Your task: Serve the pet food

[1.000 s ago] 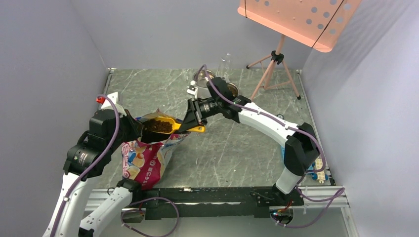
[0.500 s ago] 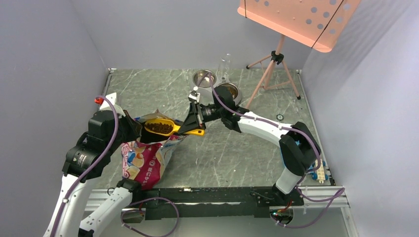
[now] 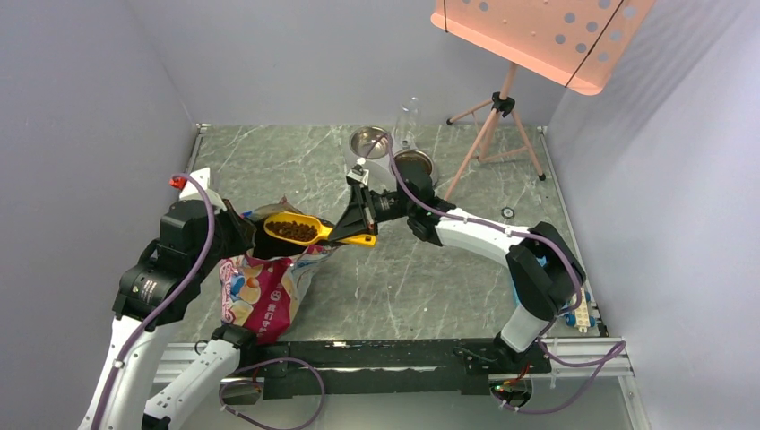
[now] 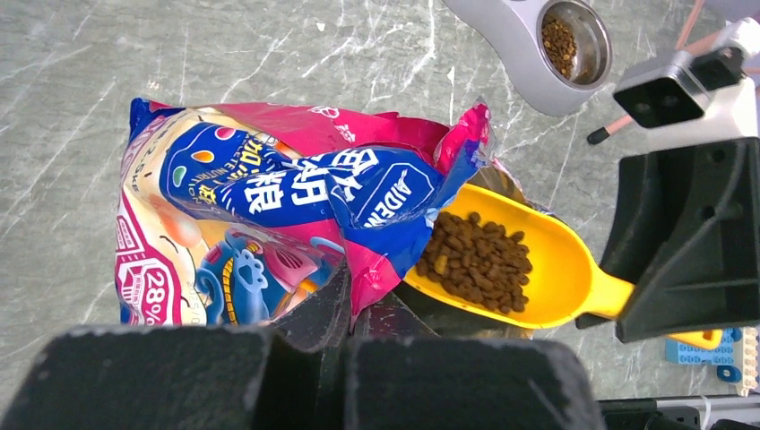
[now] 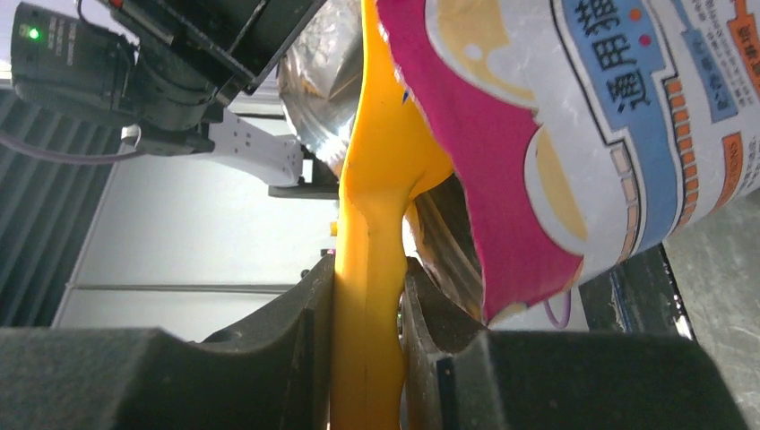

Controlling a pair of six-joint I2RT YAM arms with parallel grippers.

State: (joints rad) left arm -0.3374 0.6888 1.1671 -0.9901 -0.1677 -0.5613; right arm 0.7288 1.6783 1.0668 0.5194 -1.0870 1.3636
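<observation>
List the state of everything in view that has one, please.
pet food: heaped in the scoop, above the bag mouth
yellow scoop: loaded, roughly level, gripped by its handle
bag: open, top edge pinched
left gripper: shut on the bag
right gripper: shut on the scoop handle
left bowl: looks empty
right bowl: some kibble inside

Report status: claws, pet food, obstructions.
Left claw shut on bag. Right claw shut on scoop handle. Pet food in scoop. No bag flap over scoop tip.

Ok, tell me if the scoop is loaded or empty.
Loaded: brown pet food heaps in the yellow scoop held by the right gripper.
</observation>
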